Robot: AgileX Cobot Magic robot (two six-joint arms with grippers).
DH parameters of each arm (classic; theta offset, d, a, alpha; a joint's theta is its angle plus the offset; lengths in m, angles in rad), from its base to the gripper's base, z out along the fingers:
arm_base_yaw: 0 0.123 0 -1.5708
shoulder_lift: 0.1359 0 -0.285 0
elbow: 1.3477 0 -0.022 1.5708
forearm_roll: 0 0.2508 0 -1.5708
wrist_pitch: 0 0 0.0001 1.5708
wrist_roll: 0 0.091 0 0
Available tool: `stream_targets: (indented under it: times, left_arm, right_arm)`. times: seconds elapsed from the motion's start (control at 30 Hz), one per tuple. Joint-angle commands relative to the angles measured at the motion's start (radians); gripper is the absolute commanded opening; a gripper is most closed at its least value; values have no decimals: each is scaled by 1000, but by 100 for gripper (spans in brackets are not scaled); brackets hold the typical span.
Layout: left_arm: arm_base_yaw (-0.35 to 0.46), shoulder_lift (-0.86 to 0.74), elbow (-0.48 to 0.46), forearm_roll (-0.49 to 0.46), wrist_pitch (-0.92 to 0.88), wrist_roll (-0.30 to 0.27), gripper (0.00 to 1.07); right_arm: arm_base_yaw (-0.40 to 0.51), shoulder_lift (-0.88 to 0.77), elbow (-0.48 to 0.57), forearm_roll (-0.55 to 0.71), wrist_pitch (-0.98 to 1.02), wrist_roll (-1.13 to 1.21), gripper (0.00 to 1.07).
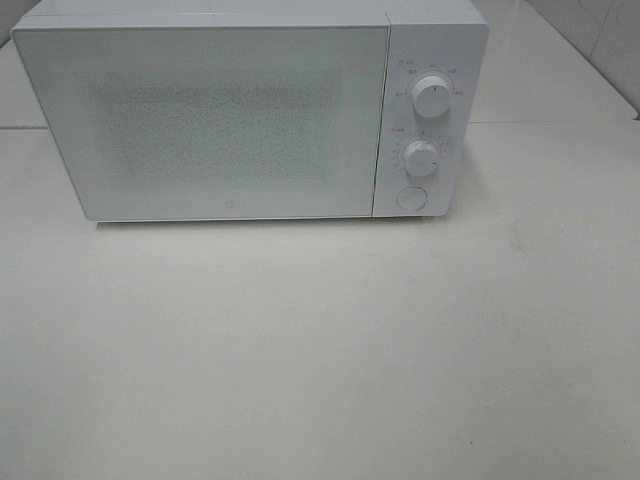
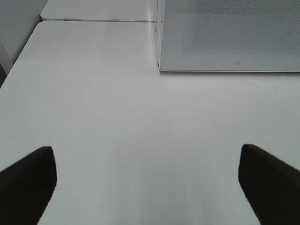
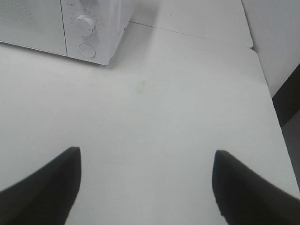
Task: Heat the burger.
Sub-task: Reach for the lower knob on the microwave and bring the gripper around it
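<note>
The burger shows in none of the views; it may sit behind the shut door [image 1: 200, 120] of the white microwave [image 1: 240, 20], but the dotted, frosted panel hides whatever is inside. The oven stands at the back of the white table [image 1: 320, 350], its control strip on the right carrying an upper knob [image 1: 432, 97], a lower knob [image 1: 421, 157] and a round button [image 1: 411, 198] beneath them. A second tabletop [image 2: 98, 9] butts against the first behind the oven. The left gripper [image 2: 145, 161] hangs over bare table in front of the door's left corner, jaws spread wide and holding nothing. The right gripper [image 3: 146, 161] does likewise before the control side.
</note>
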Motion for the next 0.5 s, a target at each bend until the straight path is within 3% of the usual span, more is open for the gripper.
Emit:
stream_targets:
  times: [0.03,0.5]
  left_arm:
    - [0,-24,1,-8,-14,1,98]
    - [0,-24,1,-8,-14,1,98]
  right_arm:
    - [-4,-26,2,1,-1,4,75]
    - [-4,24,-30,2,-92,14,75]
